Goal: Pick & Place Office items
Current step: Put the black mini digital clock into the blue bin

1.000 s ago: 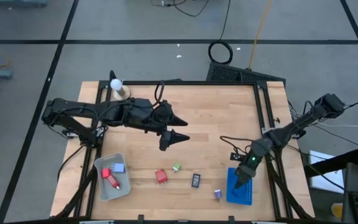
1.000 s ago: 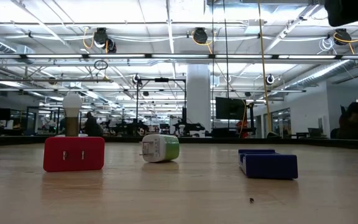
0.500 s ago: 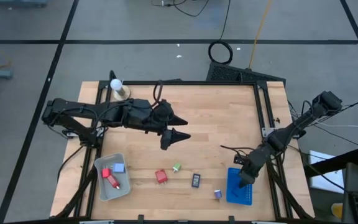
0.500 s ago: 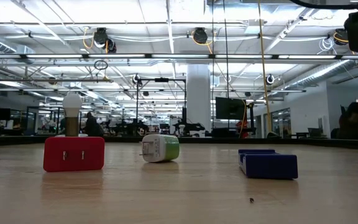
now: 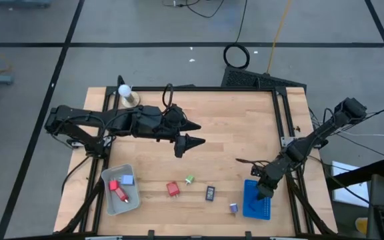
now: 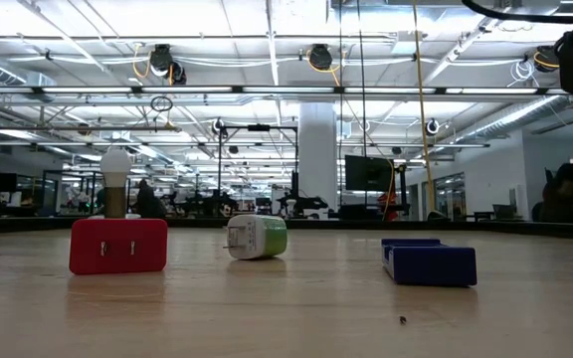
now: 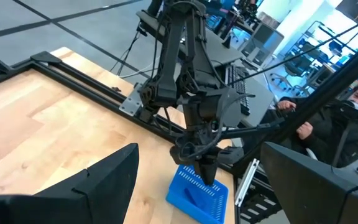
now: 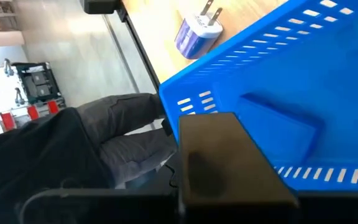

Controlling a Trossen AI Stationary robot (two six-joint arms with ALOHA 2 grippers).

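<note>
High view shows three pieces in the grey tray (image 5: 109,202), four loose on the table (image 5: 239,127), the spread left gripper (image 5: 191,133) empty, the right gripper (image 5: 263,195) pressed together over the blue tray (image 5: 257,212).

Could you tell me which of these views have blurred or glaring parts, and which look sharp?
Low view: the red block is sharp, the ceiling lights glare. Left wrist view: the left gripper's own dark fingers are blurred, the blue slotted tray is clear. Right wrist view: the dark finger is a soft blur, the purple plug is sharp.
</note>
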